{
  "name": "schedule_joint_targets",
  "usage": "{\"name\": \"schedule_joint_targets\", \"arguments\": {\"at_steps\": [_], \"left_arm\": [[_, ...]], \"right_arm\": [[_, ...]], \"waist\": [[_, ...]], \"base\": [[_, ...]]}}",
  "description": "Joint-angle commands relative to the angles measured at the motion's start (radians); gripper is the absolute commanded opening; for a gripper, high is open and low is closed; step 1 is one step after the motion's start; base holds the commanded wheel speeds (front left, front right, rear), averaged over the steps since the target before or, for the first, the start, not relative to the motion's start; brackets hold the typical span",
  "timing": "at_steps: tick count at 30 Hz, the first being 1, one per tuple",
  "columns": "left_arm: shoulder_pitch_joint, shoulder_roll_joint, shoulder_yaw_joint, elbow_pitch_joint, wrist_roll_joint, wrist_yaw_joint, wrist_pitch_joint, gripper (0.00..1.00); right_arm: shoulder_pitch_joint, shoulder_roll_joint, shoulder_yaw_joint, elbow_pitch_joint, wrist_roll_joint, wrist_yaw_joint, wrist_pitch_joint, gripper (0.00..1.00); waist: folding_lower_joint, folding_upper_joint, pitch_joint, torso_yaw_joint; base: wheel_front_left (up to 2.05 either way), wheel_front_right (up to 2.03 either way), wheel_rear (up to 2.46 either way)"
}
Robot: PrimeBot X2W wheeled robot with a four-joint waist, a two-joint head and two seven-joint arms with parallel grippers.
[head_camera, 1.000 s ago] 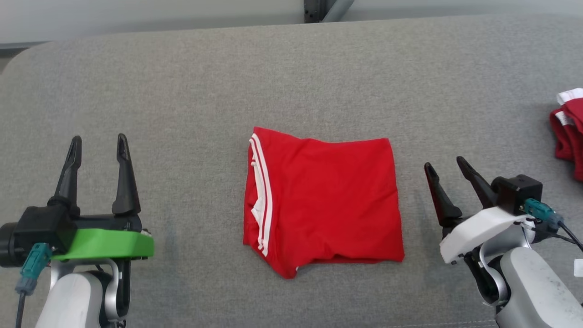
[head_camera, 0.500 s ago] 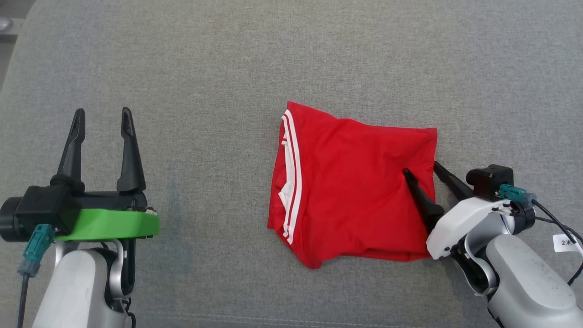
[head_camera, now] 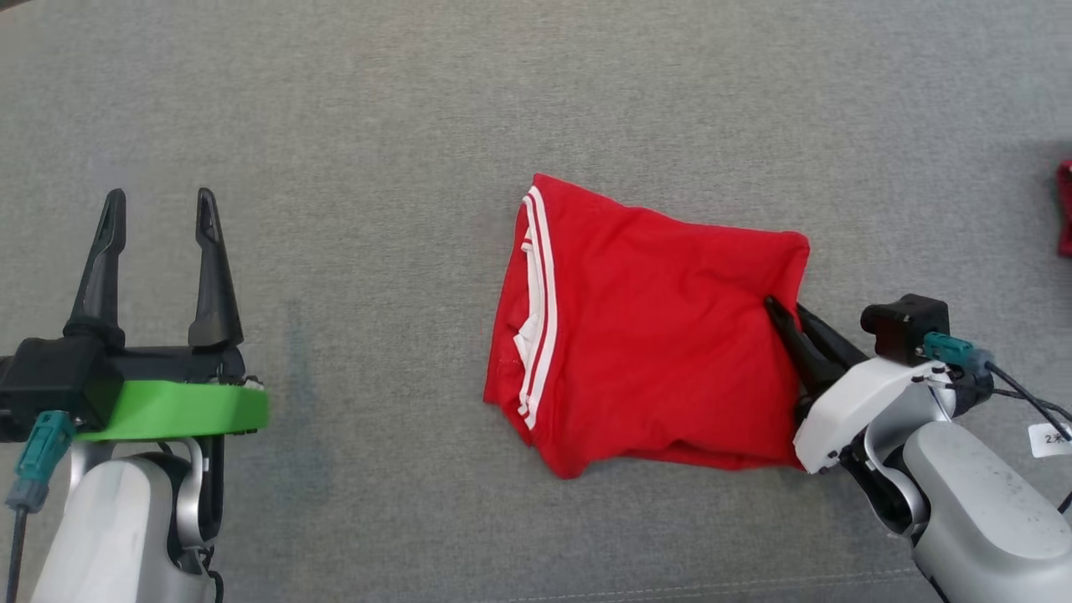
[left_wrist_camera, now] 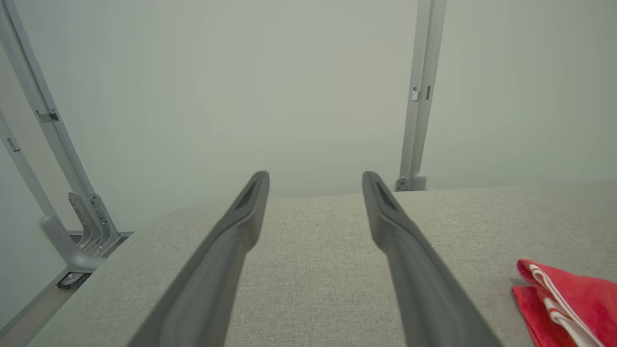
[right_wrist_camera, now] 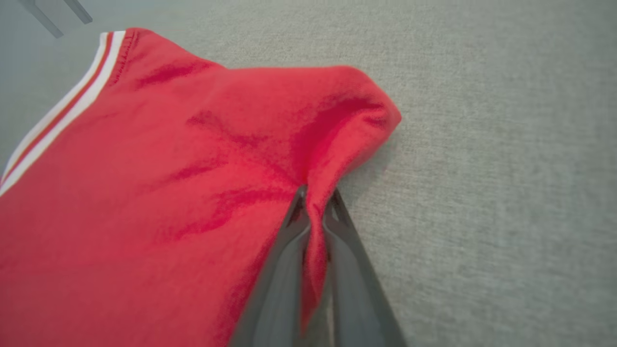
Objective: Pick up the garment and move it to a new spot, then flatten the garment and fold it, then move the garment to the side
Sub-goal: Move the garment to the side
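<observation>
You had your right gripper [head_camera: 785, 306] pinched almost shut on a ridge of cloth at the right-hand edge of the red garment [head_camera: 645, 343]; in the right wrist view that fold stood up between the two fingers. The garment lay folded on the grey cushion [head_camera: 377, 126], a little right of the middle of the head view. Its long axis ran left to right, and its white-striped edge [head_camera: 536, 310] was at the end away from the grip. So all of its bulk lay to the left of the holding hand. Your left gripper [head_camera: 159, 197] stood wide open, held nothing, and was well apart from the striped end. Another red piece [head_camera: 1065, 209] showed at the far right. I judged that a pull rightward would have trailed the garment lengthwise behind the grip, and the loose layers might have slid apart.
</observation>
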Motion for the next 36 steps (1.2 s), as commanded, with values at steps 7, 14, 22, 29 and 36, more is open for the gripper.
{"name": "schedule_joint_targets", "arguments": {"at_steps": [7,14,22,29,36], "left_arm": [[0.004,0.039,0.003,-0.069,0.021,0.019,0.051,1.0],[-0.024,0.096,0.013,-0.163,0.05,0.032,0.127,1.0],[-0.071,0.153,0.01,-0.238,0.085,0.031,0.211,1.0],[-0.098,0.18,0.003,-0.276,0.106,0.03,0.25,1.0],[-0.136,0.194,-0.011,-0.302,0.115,0.02,0.265,1.0]], "right_arm": [[0.029,-0.065,-0.026,-0.07,-0.043,-0.003,-0.013,0.0],[-0.044,-0.107,0.002,-0.151,-0.075,-0.003,-0.006,0.0],[-0.256,-0.218,0.061,-0.153,-0.087,-0.003,-0.04,0.0],[-0.388,-0.38,0.07,-0.15,-0.068,-0.003,-0.057,0.0],[-0.477,-0.517,0.018,-0.071,-0.013,-0.003,-0.082,0.0]], "waist": [[-0.0001,0.0,0.033,-0.218],[-0.0001,0.0,0.104,-0.379],[-0.0001,0.0,0.201,-0.474],[-0.0001,0.0,0.263,-0.483],[-0.0001,0.0,0.319,-0.458]], "base": [[0.0,0.0,0.0],[0.0,0.0,0.0],[0.0,0.0,0.0],[0.0,0.0,0.0],[0.0,0.0,0.0]]}}
